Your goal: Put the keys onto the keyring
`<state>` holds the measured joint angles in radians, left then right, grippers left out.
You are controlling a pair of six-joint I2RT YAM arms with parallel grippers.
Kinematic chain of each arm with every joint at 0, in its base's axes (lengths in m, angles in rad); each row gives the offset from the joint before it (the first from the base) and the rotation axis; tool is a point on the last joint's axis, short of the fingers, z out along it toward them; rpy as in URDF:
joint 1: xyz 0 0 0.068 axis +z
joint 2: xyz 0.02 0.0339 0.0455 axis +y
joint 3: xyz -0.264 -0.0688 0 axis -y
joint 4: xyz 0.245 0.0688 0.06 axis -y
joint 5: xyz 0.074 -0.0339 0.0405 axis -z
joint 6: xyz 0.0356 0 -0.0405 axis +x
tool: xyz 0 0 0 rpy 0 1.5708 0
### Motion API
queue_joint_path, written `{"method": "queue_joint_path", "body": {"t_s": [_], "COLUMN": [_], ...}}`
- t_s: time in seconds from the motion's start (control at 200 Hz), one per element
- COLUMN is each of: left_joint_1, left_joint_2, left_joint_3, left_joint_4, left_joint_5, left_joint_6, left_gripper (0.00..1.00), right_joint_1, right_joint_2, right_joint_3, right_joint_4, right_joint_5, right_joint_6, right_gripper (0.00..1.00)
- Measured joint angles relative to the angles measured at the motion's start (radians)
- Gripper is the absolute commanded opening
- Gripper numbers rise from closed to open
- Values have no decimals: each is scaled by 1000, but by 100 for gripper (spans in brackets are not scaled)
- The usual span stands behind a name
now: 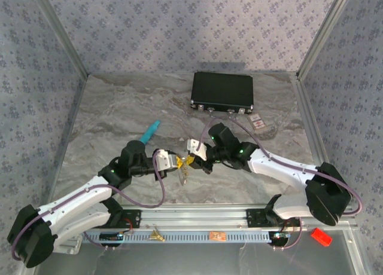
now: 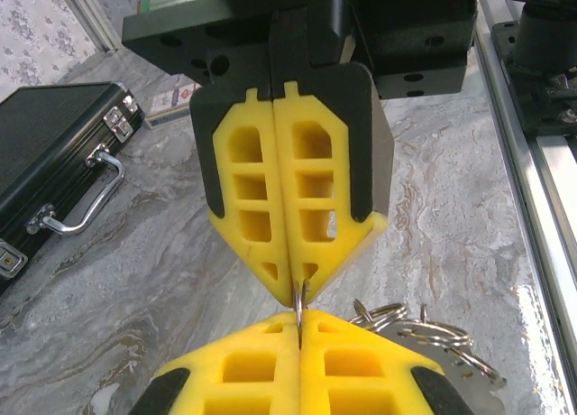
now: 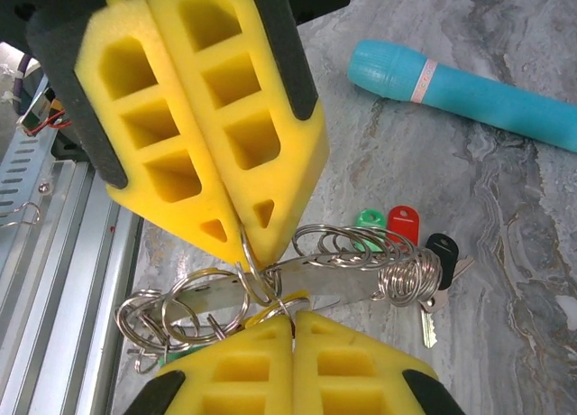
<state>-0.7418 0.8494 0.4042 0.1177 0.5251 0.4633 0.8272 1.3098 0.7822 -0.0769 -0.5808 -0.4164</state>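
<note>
Grey marbled bench (image 1: 119,107), patterned wallpaper walls (image 1: 179,24), aluminium rail (image 1: 239,234) along the near edge. The two arms met tip to tip around the middle of the bench, a bit toward the near edge. Left hand (image 1: 172,162) was closed, yellow pads pressed flat together, pinching the thin silver wire of the keyring (image 2: 299,308) at its tips. Right hand (image 1: 195,150) was closed too, nose to nose with the left and clamped on the same wire loop. In the left wrist view the wire ran straight across the small gap from one seam to the other. The keyring sat between the two hands; could not tell whether it was lifted or touching the bench. Right wrist view: a bundle of split rings (image 3: 410,275) beside a flat metal piece (image 3: 334,280), with more rings (image 3: 171,311) bunched on the rail side. Green tag (image 3: 368,220), red tag (image 3: 403,224) and black tag (image 3: 442,248) lay side by side against the bundle, with one pale key (image 3: 428,325) poking out beneath. Teal tube (image 1: 151,130) lay on the bench left of centre, apart from the hands. Black case (image 1: 222,91), lid down, was at the far edge right of centre. Small brass-coloured bits (image 1: 157,234) sat on the left part of the rail, too small to tell what.
</note>
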Motion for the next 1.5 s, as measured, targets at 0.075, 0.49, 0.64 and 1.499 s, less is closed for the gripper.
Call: {"method": "queue_joint_path", "body": {"t_s": [0.075,0.49,0.64,1.499], "left_joint_1": [0,0,0,0], "left_joint_2": [-1,-10,-10,-13], "left_joint_3": [-2,-10,-17,-6], "left_joint_4": [0,19,35,-23], "left_joint_5": [0,14,19,-30], "left_joint_6": [0,-27,-45,-48], "left_gripper": [0,0,0,28], "right_joint_1": [0,0,2,16], "right_joint_2": [14,-43,-50,-31], "right_joint_3": [8,-15,-17,43], "right_joint_4": [-3,23,45,-56], "right_joint_5": [-3,-8,-9,64], "right_joint_6": [0,11,12,6], "right_gripper": [0,28,28,0]}}
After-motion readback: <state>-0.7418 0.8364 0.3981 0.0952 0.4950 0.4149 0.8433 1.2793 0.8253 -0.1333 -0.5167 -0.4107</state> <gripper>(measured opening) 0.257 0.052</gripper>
